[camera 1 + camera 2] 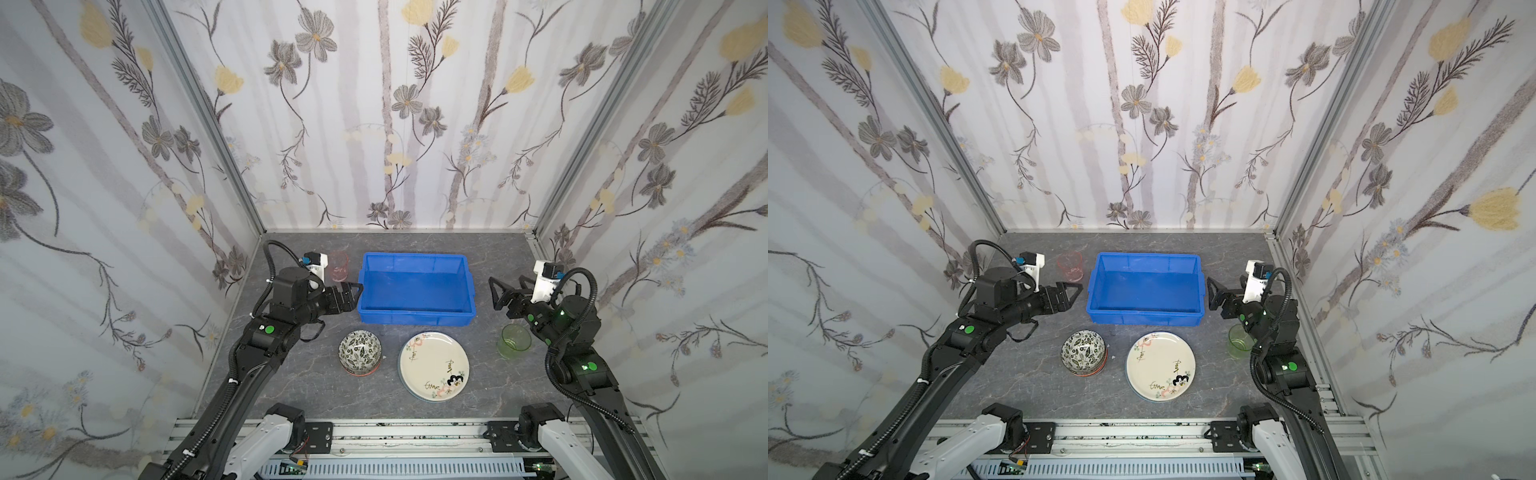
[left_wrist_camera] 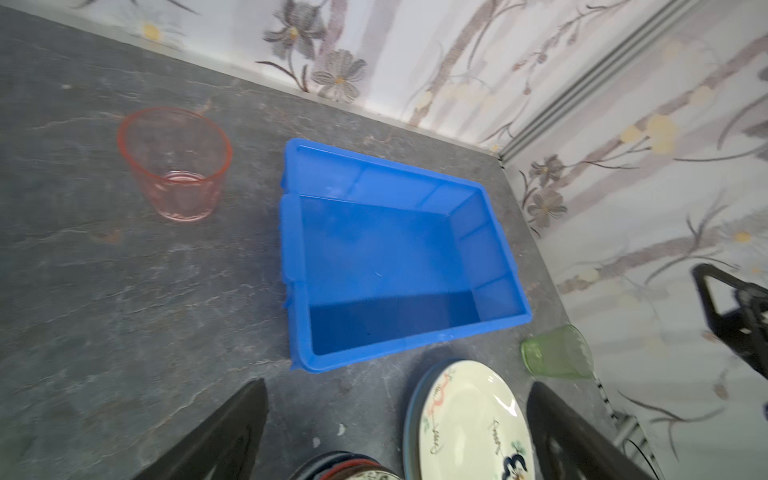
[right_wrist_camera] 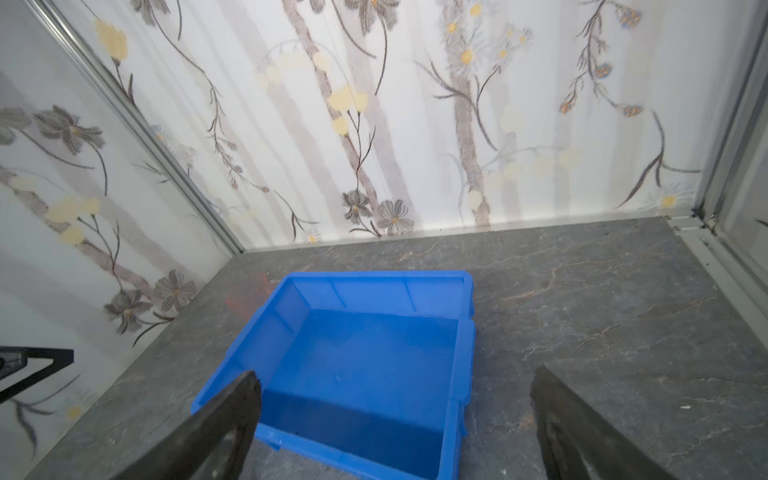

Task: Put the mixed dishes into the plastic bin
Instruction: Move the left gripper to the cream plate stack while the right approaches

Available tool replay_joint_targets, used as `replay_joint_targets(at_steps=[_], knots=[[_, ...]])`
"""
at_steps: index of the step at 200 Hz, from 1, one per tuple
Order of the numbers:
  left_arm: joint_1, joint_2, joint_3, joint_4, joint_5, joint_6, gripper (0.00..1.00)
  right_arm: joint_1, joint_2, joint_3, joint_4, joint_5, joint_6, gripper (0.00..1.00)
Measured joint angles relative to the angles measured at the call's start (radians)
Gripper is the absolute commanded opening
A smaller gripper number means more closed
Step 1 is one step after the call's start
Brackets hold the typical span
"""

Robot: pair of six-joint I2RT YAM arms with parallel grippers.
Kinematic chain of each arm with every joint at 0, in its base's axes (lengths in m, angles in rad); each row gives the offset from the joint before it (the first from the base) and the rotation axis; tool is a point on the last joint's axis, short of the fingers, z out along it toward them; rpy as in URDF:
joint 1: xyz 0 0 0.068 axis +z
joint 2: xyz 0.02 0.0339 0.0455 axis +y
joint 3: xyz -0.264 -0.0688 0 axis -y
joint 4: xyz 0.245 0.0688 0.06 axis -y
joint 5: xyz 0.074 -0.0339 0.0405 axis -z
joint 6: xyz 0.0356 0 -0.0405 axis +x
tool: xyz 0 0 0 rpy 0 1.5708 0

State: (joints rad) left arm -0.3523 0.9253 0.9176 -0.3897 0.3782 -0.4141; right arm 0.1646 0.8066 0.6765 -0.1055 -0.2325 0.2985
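Blue plastic is seen at the middle of the grey stone-patterned table (image 1: 291, 386): the plastic bin (image 1: 415, 291) is set flat, its opening turned upward and its bare floor shown. Its long axis is laid left to right in both top views, parallel to the back wall, so that one short wall is presented to each arm.

The dishes are all placed outside it. A stack of bowls (image 1: 360, 351), topped by a black-and-white leaf bowl, and a stack of plates (image 1: 434, 365), topped by a cream plate, are set side by side just in front of the long front wall. A pink cup (image 1: 340, 266) is stood upright near the bin's far left corner, and a green cup (image 1: 514, 341) is stood upright off its front right corner, close under the right forearm.

Both arms are raised from the front rail and bent at the elbow, with the forearms turned inward. The left gripper (image 1: 353, 294) is pointed at the left short wall, just beside its rim. The right gripper (image 1: 496, 294) is pointed at the right short wall, with a gap left between. Each claw is spread wide and nothing is held; in the wrist views the dark fingers (image 2: 216, 436) (image 3: 208, 432) are seen far apart.
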Motion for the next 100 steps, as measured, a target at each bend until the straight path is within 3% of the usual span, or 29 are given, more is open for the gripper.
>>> replay_joint_targets(at_steps=[51, 100], knots=[[-0.267, 0.000, 0.002, -0.043, -0.079, -0.135, 1.00, 0.020, -0.026, 0.000, -0.131, -0.121, 0.012, 1.00], [-0.368, 0.033, -0.002, -0.049, -0.207, -0.268, 1.00, 0.064, -0.013, -0.005, -0.220, -0.127, 0.026, 0.99]])
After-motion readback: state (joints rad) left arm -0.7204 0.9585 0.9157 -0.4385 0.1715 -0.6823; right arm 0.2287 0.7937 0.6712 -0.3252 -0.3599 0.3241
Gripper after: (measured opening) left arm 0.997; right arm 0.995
